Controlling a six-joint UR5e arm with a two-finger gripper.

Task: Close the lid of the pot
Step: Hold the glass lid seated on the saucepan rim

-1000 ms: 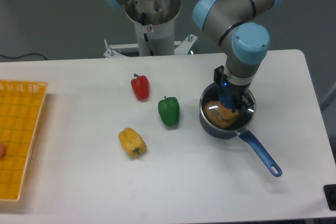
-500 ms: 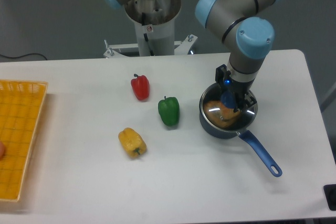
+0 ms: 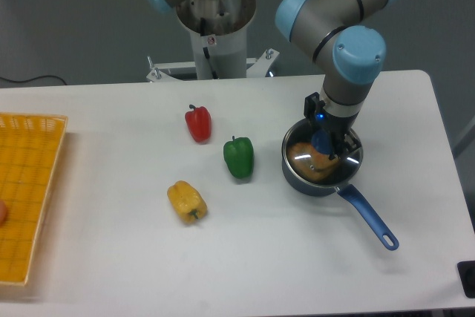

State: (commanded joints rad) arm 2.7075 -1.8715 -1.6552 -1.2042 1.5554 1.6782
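Observation:
The pot [image 3: 306, 180] is a small dark saucepan at the right of the table, its long blue handle [image 3: 369, 217] pointing toward the front right. The glass pot lid [image 3: 299, 155] lies across the pot's mouth, showing reflections, with something orange beneath it. My gripper [image 3: 327, 148] points straight down over the middle of the lid, where a blue knob sits between the fingers. The arm's wrist hides most of the fingers, so whether they are shut on the knob does not show.
A green pepper [image 3: 239, 157] stands just left of the pot, a red pepper [image 3: 198, 123] farther back left, and a yellow pepper [image 3: 186, 201] toward the front. An orange basket [image 3: 26, 198] lies along the left edge. The robot base [image 3: 215, 20] rises behind.
The arm's wrist has shifted slightly right over the pot from the first frame; the gripper stays at the lid's knob. The pot and peppers have not moved.

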